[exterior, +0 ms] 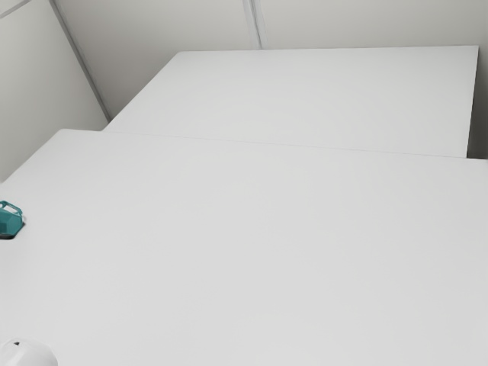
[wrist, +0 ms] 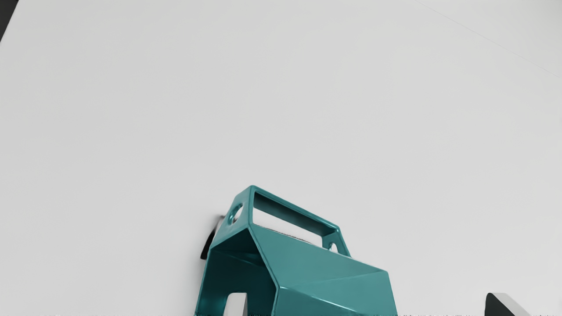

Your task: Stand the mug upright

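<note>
Evidently the end effector [wrist: 370,304] is wide apart and shut on nothing: one fingertip [wrist: 237,305] is seen against the mouth of the mug [wrist: 329,281], the other [wrist: 505,303] out past its base end. The mug appears to be lying on its side on the counter [wrist: 131,109], between the lines of the fingers, with its handle [wrist: 296,208] on the side away from them.

For a sound grip, both sides should be met evenly; if the near wall alone is caught by a finger slipped into the mouth, the mug may be swung or pushed away. Once it is held, a small lift and a slow turn until the mouth faces up would be called for, and the base should be felt flat before release, as the angular body could rock.

Whether the fingertip has been put inside the mouth or only above it cannot be told. The lower body is cut off, and the dark piece [wrist: 210,243] beyond the mouth is hard to name. Farther off, a white rounded thing [exterior: 29,354] is cropped in the exterior view.
</note>
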Robot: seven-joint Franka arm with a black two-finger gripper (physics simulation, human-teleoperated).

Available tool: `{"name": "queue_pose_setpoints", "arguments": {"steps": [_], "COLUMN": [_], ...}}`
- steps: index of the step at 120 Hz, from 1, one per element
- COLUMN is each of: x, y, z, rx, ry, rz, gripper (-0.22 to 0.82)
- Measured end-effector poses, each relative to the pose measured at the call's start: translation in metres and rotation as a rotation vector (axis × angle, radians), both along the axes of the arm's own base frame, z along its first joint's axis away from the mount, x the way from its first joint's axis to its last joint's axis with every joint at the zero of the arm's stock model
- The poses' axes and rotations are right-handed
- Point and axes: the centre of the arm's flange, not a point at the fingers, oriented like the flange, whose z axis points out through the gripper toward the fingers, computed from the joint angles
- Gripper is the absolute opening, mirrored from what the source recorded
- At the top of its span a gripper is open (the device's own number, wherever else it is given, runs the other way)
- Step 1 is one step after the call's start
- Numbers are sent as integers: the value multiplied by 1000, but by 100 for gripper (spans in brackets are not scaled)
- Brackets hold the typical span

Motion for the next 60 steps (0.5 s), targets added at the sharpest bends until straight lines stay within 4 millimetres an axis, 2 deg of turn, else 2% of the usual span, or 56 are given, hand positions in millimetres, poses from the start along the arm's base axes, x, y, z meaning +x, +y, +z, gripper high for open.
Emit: {"name": "queue_pose_setpoints", "arguments": {"steps": [42, 60], "x": [-3, -3], "y": [-9, -2], "z": [-28, -22], "rx": [-140, -120], "ry": [45, 52], "rz": [-10, 9], "gripper": [59, 59]}}
